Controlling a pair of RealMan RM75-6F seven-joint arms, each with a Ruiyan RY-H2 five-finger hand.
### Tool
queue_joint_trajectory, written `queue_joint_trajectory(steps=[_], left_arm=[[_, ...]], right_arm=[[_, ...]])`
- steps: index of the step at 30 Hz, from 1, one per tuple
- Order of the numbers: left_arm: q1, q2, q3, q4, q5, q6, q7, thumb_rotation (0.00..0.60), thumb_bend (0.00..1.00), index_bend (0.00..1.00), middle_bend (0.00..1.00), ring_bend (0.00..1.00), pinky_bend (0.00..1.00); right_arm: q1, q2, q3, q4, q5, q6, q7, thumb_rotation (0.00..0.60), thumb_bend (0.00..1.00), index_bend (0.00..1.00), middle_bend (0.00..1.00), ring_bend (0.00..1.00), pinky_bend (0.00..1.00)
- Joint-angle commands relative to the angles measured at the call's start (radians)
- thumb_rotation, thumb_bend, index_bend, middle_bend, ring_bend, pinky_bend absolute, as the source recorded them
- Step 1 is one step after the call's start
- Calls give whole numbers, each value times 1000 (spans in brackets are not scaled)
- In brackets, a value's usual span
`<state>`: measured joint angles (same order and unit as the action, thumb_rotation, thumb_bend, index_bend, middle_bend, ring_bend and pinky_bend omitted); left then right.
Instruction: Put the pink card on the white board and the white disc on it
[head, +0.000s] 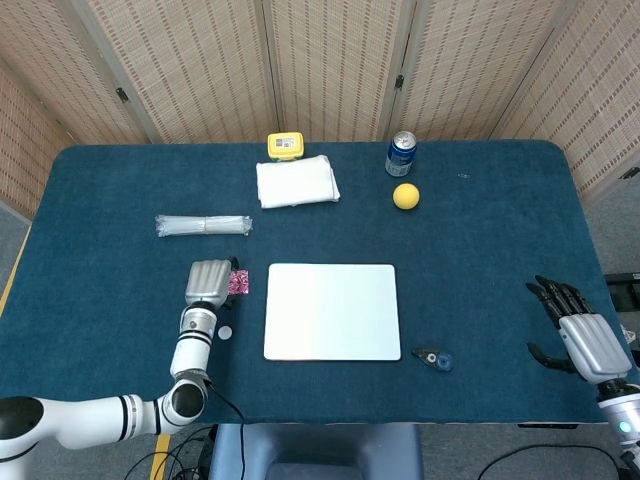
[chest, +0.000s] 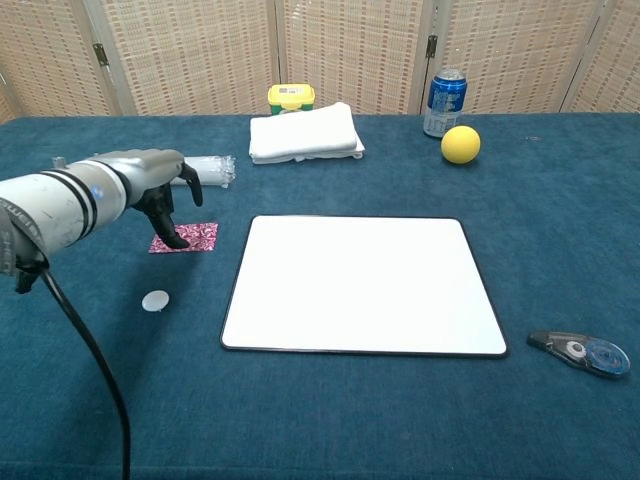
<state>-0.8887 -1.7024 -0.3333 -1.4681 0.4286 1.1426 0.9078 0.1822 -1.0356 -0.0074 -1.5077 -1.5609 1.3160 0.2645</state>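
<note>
A: Where is the left hand (chest: 160, 185) right now?

B: It hovers over the small pink patterned card (chest: 190, 237), which lies flat on the blue cloth-covered table (chest: 560, 230). In the chest view its dark fingertips (chest: 176, 240) point down and reach the card's near-left edge; from the head view the hand (head: 210, 279) covers only the left part of the card (head: 239, 282).

A: Does it hold the card?

B: Not that I can see. The fingers are curled downward and fairly close together, with nothing between them, and the card lies flat beneath their tips. Whether they actually touch it, I cannot tell.

A: Why approach from above like that?

B: A thin card on cloth offers no edge to wrap around, so I judge the fingertips must press or pinch it from the top.

A: And the other pieces?

B: The small white round disc (chest: 155, 300) sits on the cloth on the palm side of those fingers, nearer the robot, apart from them. The large white rectangular board with a dark rim (chest: 360, 283) lies beyond the fingertips toward the robot's right, bare and ready.

A: The right hand?

B: The right hand (head: 580, 335) hovers at the table's far right edge, fingers spread and empty, well away from everything. It seems parked so the left can work alone.
</note>
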Motion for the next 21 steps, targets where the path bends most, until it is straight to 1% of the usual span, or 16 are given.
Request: queue_joint_trajectory(steps=[1, 14, 21], left_arm=[[-11, -13, 6, 41, -10, -32, -20, 600, 272, 332, 1000, 981, 981], [-25, -16, 26, 128, -34, -105, -66, 600, 272, 341, 1000, 985, 982], [-30, -13, 37, 138, -50, -121, -74, 600, 272, 345, 1000, 985, 982]], right_arm=[[-1, 1, 2, 3, 3, 1, 5, 600, 238, 0, 0, 0, 0], [6, 0, 5, 12, 18, -19, 14, 600, 238, 0, 0, 0, 0], [12, -5, 3, 12, 18, -31, 5, 600, 238, 0, 0, 0, 0]])
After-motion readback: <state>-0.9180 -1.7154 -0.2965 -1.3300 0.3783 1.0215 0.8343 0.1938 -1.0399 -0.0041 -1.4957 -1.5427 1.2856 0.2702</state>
